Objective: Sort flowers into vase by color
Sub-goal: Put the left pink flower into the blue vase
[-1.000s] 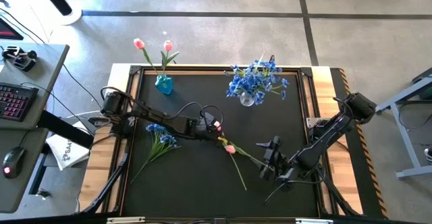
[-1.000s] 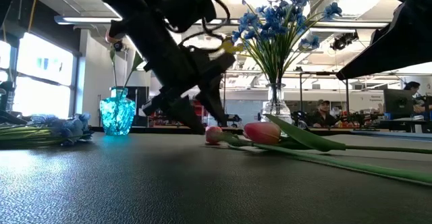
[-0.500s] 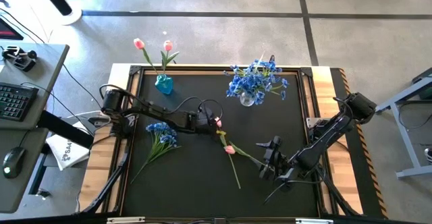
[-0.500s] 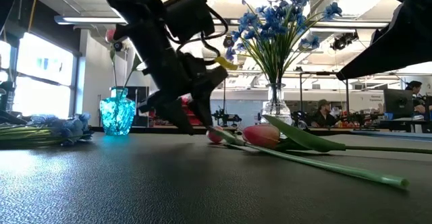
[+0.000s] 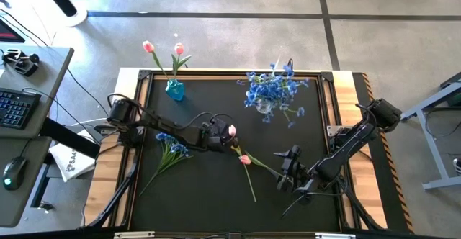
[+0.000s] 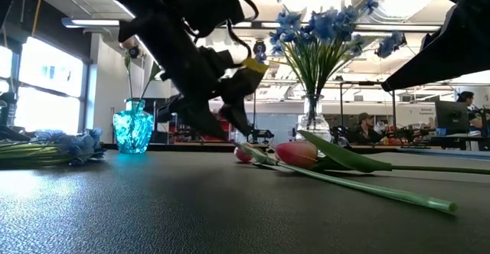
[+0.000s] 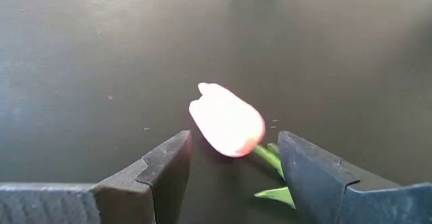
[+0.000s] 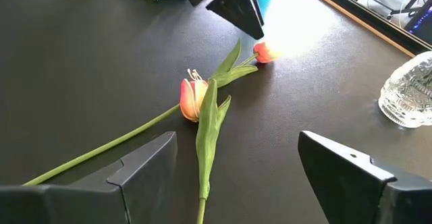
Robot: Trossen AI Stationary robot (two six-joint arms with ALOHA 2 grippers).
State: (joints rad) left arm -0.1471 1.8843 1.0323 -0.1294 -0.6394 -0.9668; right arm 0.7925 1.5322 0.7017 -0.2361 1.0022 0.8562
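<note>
Two pink tulips lie on the black mat with stems crossing. One head (image 5: pixel 232 130) (image 7: pixel 226 119) lies between the fingers of my open left gripper (image 5: pixel 223 134) (image 7: pixel 234 144), which hangs low over it without touching. The other head (image 5: pixel 245 159) (image 8: pixel 191 97) lies nearer my open right gripper (image 5: pixel 288 168) (image 8: pixel 237 143), which hovers by the stems' lower ends. A bunch of blue blossoms (image 5: pixel 171 144) lies flat on the mat's left part. Two more tulips stand in a turquoise vase (image 5: pixel 174 90). Blue bunches stand in a clear glass vase (image 5: pixel 265 106).
A raised frame (image 5: pixel 216 73) runs along the mat, with wooden strips outside it. Cables trail from the left arm across the mat's left part. A desk with keyboard and mouse (image 5: pixel 14 170) stands off the table's left side. People sit in the room beyond the far edge.
My left gripper has shifted slightly around the tulip head and stayed open and low. The nearer tulip's long stem has swung a little toward the table's left, its cut end moving most. The blue blossoms in the clear vase have swayed, with some now drooping toward the near side.
</note>
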